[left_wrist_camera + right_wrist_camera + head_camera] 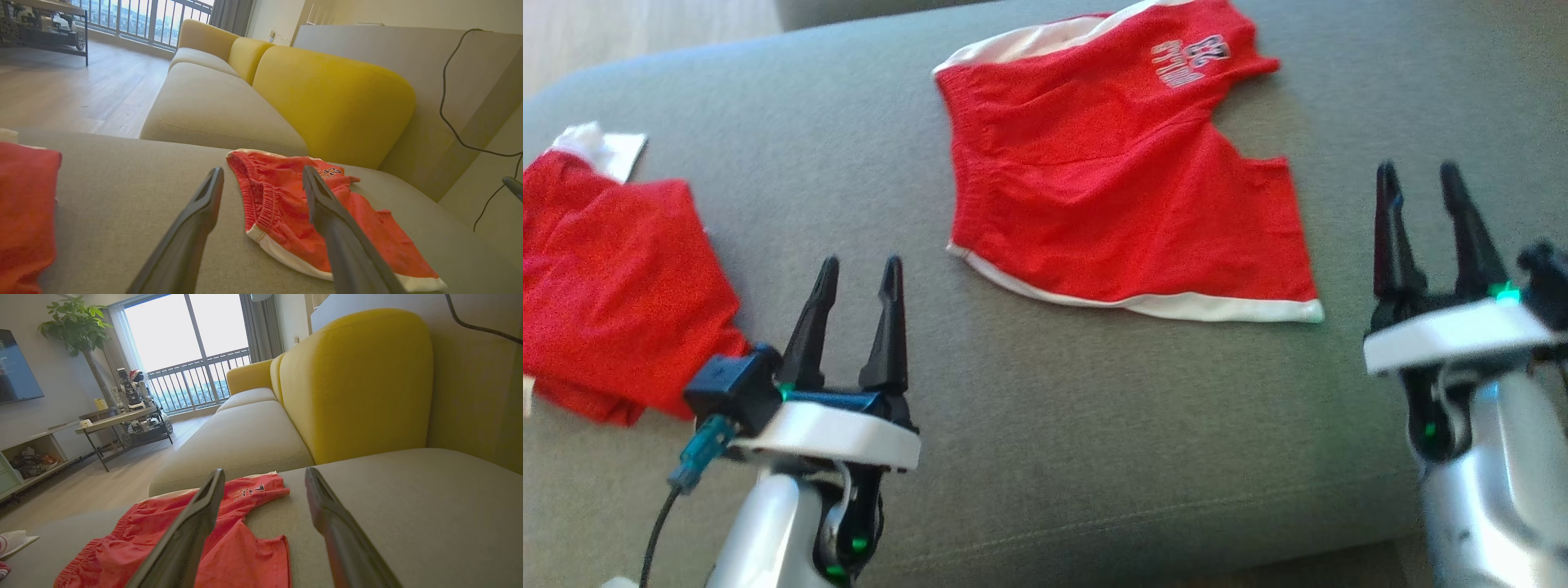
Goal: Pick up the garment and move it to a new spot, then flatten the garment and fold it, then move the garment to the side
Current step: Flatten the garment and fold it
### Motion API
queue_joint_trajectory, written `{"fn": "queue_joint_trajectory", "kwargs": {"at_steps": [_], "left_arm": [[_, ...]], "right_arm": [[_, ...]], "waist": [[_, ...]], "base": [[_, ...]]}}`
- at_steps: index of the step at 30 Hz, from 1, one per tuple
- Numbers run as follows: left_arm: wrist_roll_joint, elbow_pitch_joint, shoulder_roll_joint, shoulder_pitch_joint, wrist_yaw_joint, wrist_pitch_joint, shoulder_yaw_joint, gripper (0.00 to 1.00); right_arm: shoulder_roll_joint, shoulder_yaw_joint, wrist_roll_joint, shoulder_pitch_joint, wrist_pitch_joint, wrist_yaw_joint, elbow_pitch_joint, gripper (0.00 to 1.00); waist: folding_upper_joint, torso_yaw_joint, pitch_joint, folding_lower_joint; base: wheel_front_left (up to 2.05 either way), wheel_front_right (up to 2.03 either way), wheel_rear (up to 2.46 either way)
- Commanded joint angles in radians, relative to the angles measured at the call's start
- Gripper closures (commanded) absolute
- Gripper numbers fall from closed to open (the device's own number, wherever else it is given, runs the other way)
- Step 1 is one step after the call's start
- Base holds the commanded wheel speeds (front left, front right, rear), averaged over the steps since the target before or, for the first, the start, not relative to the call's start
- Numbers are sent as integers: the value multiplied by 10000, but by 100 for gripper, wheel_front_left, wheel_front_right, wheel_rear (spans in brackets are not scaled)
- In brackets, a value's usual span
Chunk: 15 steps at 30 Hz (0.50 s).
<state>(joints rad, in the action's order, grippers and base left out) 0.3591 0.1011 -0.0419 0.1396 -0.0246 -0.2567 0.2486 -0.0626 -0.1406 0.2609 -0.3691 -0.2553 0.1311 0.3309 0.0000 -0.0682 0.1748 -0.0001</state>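
Note:
The garment, red shorts (1111, 188) with white trim and a printed number, lies spread flat on the grey seat cushion (1054, 457), waistband to the left. My left gripper (861, 261) hovers open near the shorts' lower left corner, nothing between its fingers. My right gripper (1419, 167) stands open just right of the shorts' leg hem, also holding nothing. In the left wrist view the shorts (278, 204) lie ahead of the open left gripper (262, 168). From the right wrist, the shorts (245, 555) sit left of and under the open right gripper (264, 471).
A second red garment (613, 278) with a white edge lies bunched at the cushion's left end, also visible from the left wrist (24, 204). Yellow back cushions (335, 102) rise behind the seat. A black cable (449, 122) hangs at the right. Wooden floor (61, 90) lies beyond the left end.

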Motion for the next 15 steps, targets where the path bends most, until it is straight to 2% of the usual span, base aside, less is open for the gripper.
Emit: {"fn": "queue_joint_trajectory", "kwargs": {"at_steps": [1,7,15], "left_arm": [[111,-214,-83,73,69,-51,-396,0],[141,237,-83,-127,130,-51,-439,0],[324,1297,-83,306,323,-51,-507,0]], "right_arm": [[118,341,180,136,-63,-4,-543,0],[121,608,234,1520,-64,-4,-1352,0],[122,846,718,1587,-64,-4,-1785,0]], "waist": [[0,-385,-300,1],[0,-771,-396,1],[0,-1392,1,1]], "base": [[0,0,0],[0,0,0],[0,0,0]]}}
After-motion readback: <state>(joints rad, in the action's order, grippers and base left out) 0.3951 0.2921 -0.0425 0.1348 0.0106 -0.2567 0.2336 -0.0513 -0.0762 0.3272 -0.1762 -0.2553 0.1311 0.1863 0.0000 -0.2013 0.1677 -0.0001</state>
